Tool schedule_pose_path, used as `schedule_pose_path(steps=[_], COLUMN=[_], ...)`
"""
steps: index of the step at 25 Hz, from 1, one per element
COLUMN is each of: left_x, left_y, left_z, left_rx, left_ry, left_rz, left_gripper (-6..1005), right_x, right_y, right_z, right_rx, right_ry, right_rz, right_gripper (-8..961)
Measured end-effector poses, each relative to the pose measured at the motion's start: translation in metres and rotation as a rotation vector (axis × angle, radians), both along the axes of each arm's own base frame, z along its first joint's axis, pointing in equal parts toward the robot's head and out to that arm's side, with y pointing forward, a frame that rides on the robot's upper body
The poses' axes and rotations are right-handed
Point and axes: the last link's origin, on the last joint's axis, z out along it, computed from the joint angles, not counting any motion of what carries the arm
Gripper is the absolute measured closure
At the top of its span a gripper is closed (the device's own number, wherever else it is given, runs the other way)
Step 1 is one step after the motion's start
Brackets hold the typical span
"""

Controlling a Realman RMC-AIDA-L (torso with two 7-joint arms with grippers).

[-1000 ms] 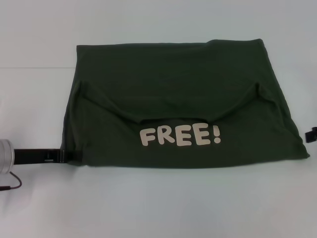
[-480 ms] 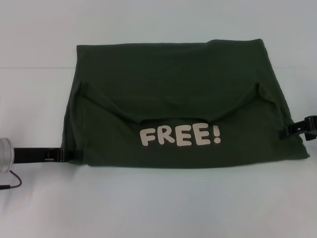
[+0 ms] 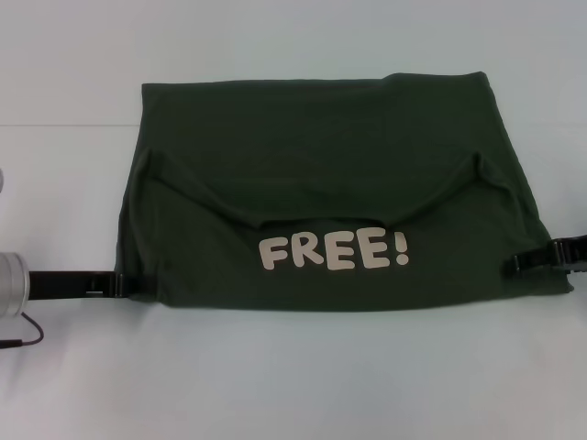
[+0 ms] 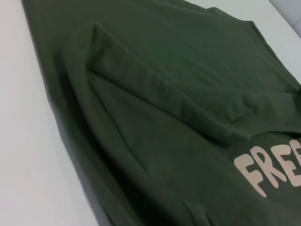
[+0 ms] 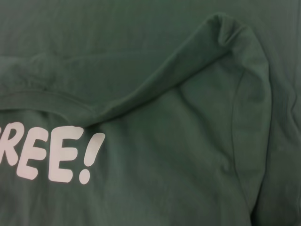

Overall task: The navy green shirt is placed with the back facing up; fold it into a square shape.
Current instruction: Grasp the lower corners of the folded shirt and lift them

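Observation:
The navy green shirt [image 3: 321, 156] lies flat in the middle of the white table, its near part folded over so that cream "FREE!" lettering [image 3: 332, 250] faces up. My left gripper [image 3: 142, 285] reaches in low from the left and meets the shirt's near left edge. Over the near right corner sits my right gripper [image 3: 519, 263], on or just above the cloth. In the left wrist view the shirt [image 4: 155, 108] shows a folded sleeve ridge beside bare table [image 4: 28, 155]. Cloth of the shirt [image 5: 178, 155] fills the right wrist view.
White table [image 3: 293, 376] surrounds the shirt on all sides, with a wide strip in front of it. A thin cable [image 3: 27, 337] hangs by the left arm's silver wrist [image 3: 9, 286].
My right gripper has come in from the right edge of the view onto the shirt's near right corner. The left gripper and the shirt have stayed put.

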Motion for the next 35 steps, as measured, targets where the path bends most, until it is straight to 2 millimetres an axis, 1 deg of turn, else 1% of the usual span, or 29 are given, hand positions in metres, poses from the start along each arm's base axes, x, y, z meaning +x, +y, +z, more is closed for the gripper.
schedule_pose_path(steps=[6, 11, 18, 24, 29, 34, 35], left_x=[0.0010, 0.0015, 0.0018, 0.0019, 0.0028, 0.0029, 0.0028], left_y=[0.0009, 0.0013, 0.0007, 0.0006, 0.0007, 0.0008, 0.0008], left_z=[-0.0001, -0.0001, -0.0002, -0.0002, -0.0001, 0.0000, 0.0002], left_rx=[0.000, 0.000, -0.003, -0.003, -0.003, -0.001, -0.001], left_ry=[-0.001, -0.002, -0.005, -0.007, -0.014, -0.016, -0.016], left_rz=[-0.001, -0.001, -0.002, -0.001, 0.000, 0.000, 0.001], left_gripper=[949, 949, 948, 948, 947, 947, 947], right_x=[-0.0004, -0.0028, 0.0013, 0.0045, 0.0067, 0.0051, 0.0047], right_y=[-0.0014, -0.0023, -0.0052, -0.0068, -0.0067, -0.0078, -0.0080], right_z=[-0.0060, -0.0068, -0.0070, -0.0051, -0.0009, -0.0008, -0.0009], right_rx=[-0.002, -0.012, -0.020, -0.010, 0.002, -0.020, -0.023], right_ry=[0.008, 0.026, 0.016, 0.019, 0.016, 0.014, 0.015], right_rz=[0.012, 0.027, 0.009, -0.003, -0.006, 0.005, 0.005], right_gripper=[44, 48, 54, 267, 516, 726, 750])
